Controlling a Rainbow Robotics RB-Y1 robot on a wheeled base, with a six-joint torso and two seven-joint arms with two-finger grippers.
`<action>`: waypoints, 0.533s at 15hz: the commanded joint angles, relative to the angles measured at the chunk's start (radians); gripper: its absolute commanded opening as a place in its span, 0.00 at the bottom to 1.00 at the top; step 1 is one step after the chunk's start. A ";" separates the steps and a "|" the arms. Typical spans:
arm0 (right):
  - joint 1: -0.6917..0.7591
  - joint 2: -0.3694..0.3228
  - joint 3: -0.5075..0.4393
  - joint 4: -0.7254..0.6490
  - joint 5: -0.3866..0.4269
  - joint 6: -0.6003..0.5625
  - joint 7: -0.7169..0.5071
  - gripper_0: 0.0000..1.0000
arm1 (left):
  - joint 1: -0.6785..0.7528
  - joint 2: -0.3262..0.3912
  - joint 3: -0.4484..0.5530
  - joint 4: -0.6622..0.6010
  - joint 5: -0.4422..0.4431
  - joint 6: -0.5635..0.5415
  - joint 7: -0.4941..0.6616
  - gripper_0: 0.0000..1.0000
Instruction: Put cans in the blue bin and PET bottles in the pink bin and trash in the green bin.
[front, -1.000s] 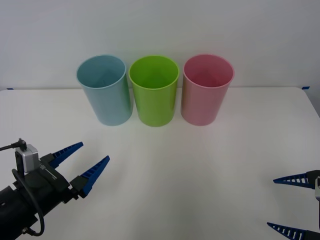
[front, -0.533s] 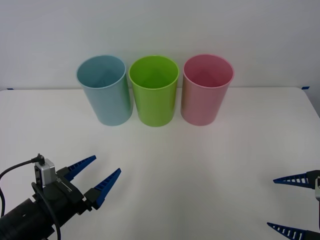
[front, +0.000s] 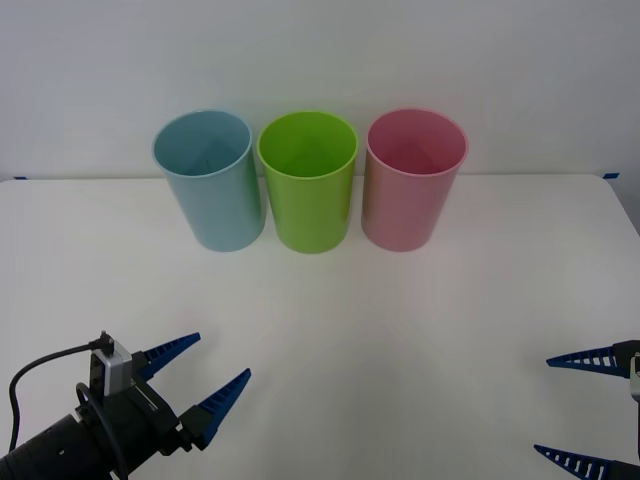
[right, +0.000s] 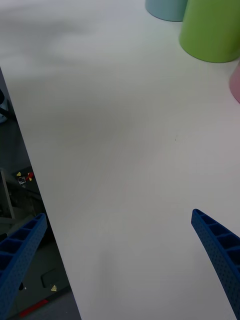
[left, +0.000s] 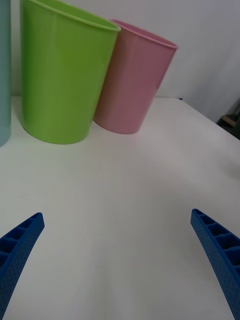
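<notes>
The left claw (front: 207, 378), spread open, has apparently drawn back and rightward.

Three bins stood on the tabletop (front: 420, 330): one blue bin (front: 210, 185), one green bin (front: 310, 185), one pink bin (front: 412, 185). Two claws counted: left claw (front: 205, 375), right claw (front: 575, 410).

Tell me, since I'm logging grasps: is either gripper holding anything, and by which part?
Nothing is held. The left gripper and right gripper are both open and empty, low over the table.
</notes>
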 joint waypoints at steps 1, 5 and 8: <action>0.000 0.000 0.000 0.000 0.000 0.000 0.000 1.00 | 0.009 0.001 0.000 -0.001 -0.028 -0.026 0.018 1.00; 0.000 0.000 0.000 0.000 0.000 0.000 0.000 1.00 | 0.007 0.001 0.017 -0.001 -0.107 -0.050 0.035 1.00; 0.000 0.000 0.000 0.000 0.000 0.000 0.000 1.00 | -0.002 0.001 0.038 -0.004 -0.150 -0.069 0.055 1.00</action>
